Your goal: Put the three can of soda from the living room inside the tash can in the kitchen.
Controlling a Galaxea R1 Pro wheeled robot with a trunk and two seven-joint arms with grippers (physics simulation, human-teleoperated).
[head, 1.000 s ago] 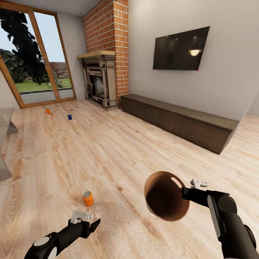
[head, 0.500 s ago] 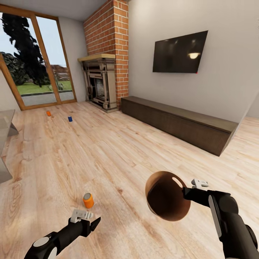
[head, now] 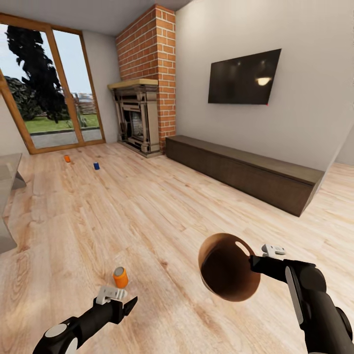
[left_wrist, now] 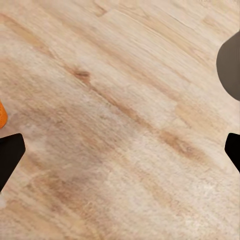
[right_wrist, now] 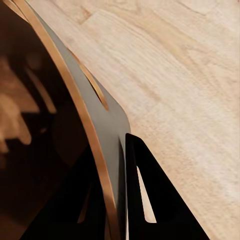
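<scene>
We are holding the trash can (head: 227, 268) off the wood floor (head: 162, 206) on its side, mouth facing us — our right gripper (head: 251, 263) is pinching its rim by a handle hole. One orange can (head: 120, 277) is standing on the planks just ahead of our left gripper (head: 119, 301), whose fingers are spread wide with nothing between them. Another orange can (head: 67, 158) and the blue can (head: 96, 166) are sitting far off, near the glass doors (head: 46, 88) and the brick fireplace (head: 140, 115).
</scene>
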